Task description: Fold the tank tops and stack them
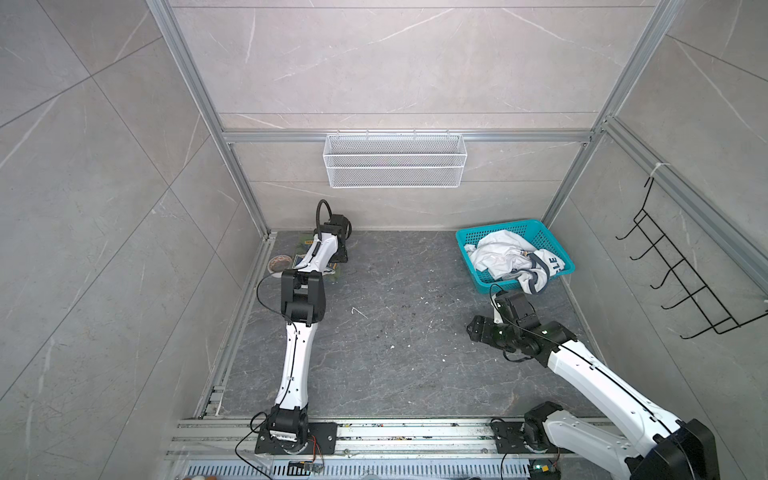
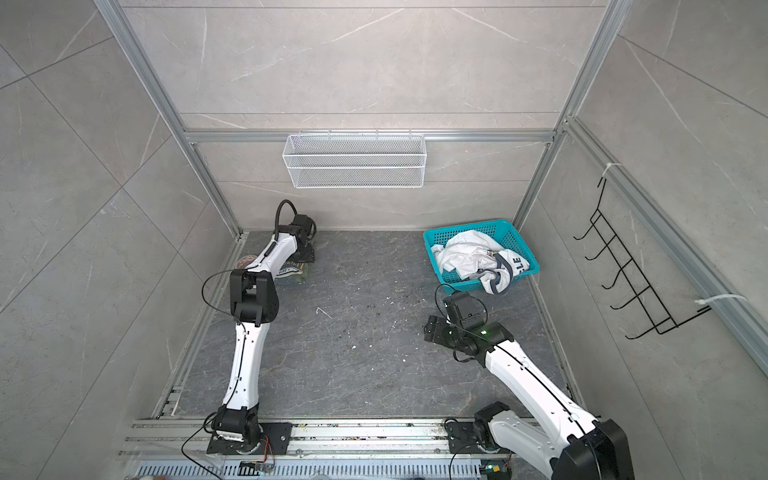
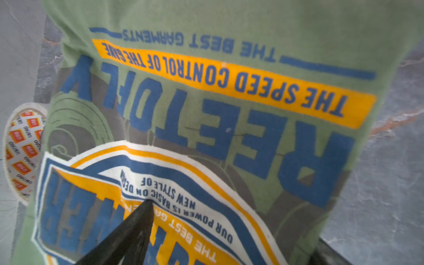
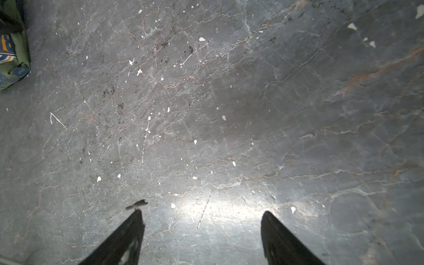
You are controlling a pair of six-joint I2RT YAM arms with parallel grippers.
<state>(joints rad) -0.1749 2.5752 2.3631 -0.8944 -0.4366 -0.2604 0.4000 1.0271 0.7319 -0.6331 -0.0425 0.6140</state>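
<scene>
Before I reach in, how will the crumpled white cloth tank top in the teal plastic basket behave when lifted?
Probably floppy: the white cloth tank top lies crumpled, so it should sag and unfurl. Part drapes over the teal plastic basket rim, so it may snag.

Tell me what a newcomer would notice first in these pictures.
The teal basket in the far right corner, a crumpled white tank top spilling over its near rim. Then the olive green tank top at the far left, its navy and yellow lettering filling the left wrist view.
</scene>
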